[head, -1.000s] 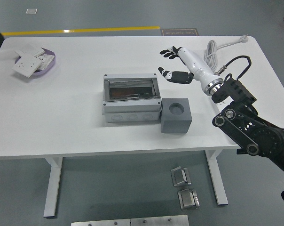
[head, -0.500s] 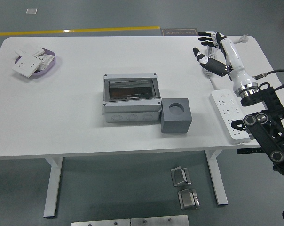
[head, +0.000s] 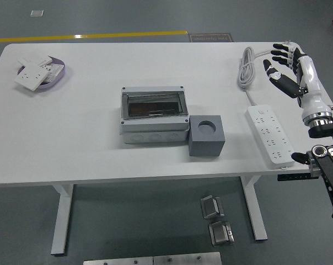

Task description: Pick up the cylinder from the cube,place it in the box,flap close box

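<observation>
Since the earlier frames we have swung our right hand (head: 285, 69) out from above the table's middle to its far right corner, uncovering the power strip (head: 270, 134) and its coiled cable (head: 247, 66).

Going left to right, we count one purple tray (head: 56, 79) of white socket plates at the far left corner, one grey box (head: 154, 114) near the middle with its clear flap lying shut over the top, one grey cube (head: 206, 135) touching the box's right front corner, one power strip, then our one visible hand. Our left arm is out of view.

Our right hand hangs with its fingers (head: 280, 53) spread, holding nothing. We see no cylinder standing out of the cube; its round socket looks dark, so we cannot tell whether the cylinder is seated inside, and the tinted flap hides the box's contents.

We judge that the cube lies well to the left of, and nearer than, our right hand, with the socket's axis upright, so any reach goes leftward over the power strip.
</observation>
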